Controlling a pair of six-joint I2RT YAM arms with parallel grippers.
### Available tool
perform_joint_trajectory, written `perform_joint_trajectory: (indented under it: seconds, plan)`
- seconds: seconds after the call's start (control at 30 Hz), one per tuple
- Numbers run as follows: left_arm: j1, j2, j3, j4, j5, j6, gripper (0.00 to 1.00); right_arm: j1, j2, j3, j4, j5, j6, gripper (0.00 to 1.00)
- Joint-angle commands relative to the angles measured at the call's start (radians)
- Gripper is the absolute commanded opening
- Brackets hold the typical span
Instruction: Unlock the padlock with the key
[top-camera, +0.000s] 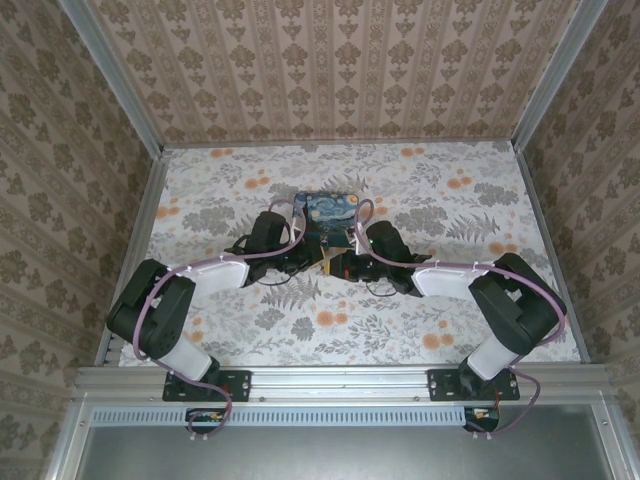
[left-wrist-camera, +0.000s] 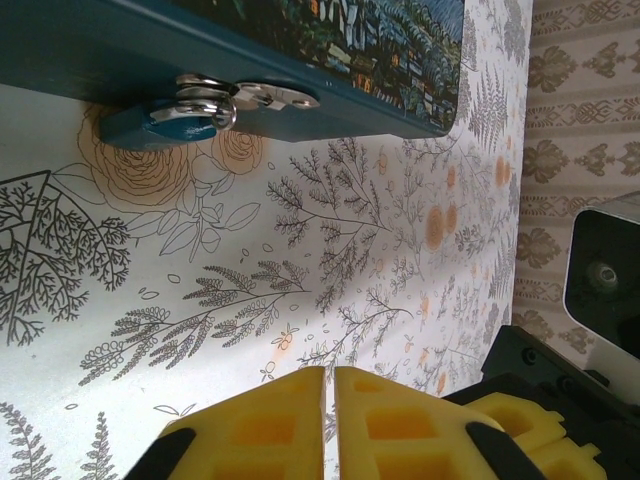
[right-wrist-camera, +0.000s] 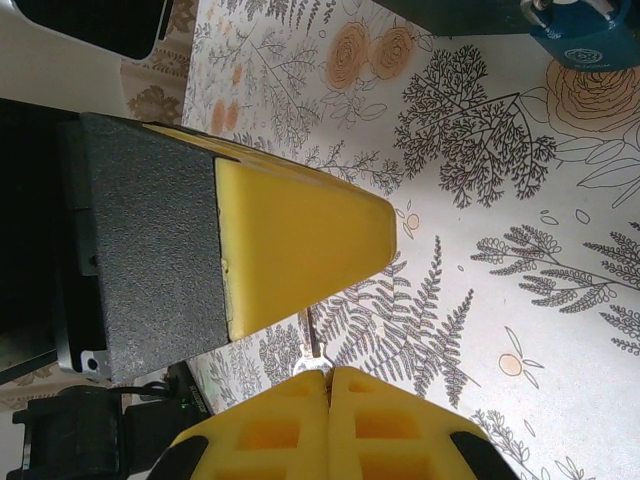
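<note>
The small blue padlock (left-wrist-camera: 150, 125) hangs by its metal shackle (left-wrist-camera: 203, 104) from the hasp on the front of the Starry Night tin (left-wrist-camera: 300, 40). Its body rests on the floral table. In the right wrist view the padlock (right-wrist-camera: 590, 35) is at the top right corner. My right gripper (right-wrist-camera: 327, 372) is shut on the thin metal key (right-wrist-camera: 312, 346), whose shaft pokes out from the fingertips. My left gripper (left-wrist-camera: 329, 372) is closing on the key's shaft, a short way in front of the padlock. One of its yellow fingers (right-wrist-camera: 300, 250) sits just above the key.
In the top view the tin (top-camera: 330, 208) stands mid-table, and both grippers meet just in front of it (top-camera: 330, 262). The floral table cover (top-camera: 450, 320) spreads out all around. Patterned walls close in the back and both sides.
</note>
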Motion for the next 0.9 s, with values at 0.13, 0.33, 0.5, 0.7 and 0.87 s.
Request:
perform_joint_trajectory:
  seconds: [0.13,0.33,0.5,0.7,0.87]
  plan:
    - [-0.012,-0.017,-0.01,0.016,0.023,0.015,0.0,0.0,0.02,0.024,0.042,0.009,0.017,0.0]
    - [-0.004,-0.036,0.009,0.007,0.011,0.037,0.0,-0.041,-0.047,0.0,0.008,0.036,0.027,0.57]
    - [0.025,-0.077,0.052,-0.023,0.01,0.089,0.0,-0.081,-0.161,0.012,-0.189,0.145,-0.059,0.99]
    - [0.067,-0.149,0.089,-0.004,0.016,0.149,0.0,-0.184,-0.208,0.025,-0.265,0.143,-0.059,1.0]
    - [0.079,-0.209,0.121,0.02,0.016,0.198,0.0,-0.285,-0.199,-0.077,0.074,0.075,0.127,0.99]
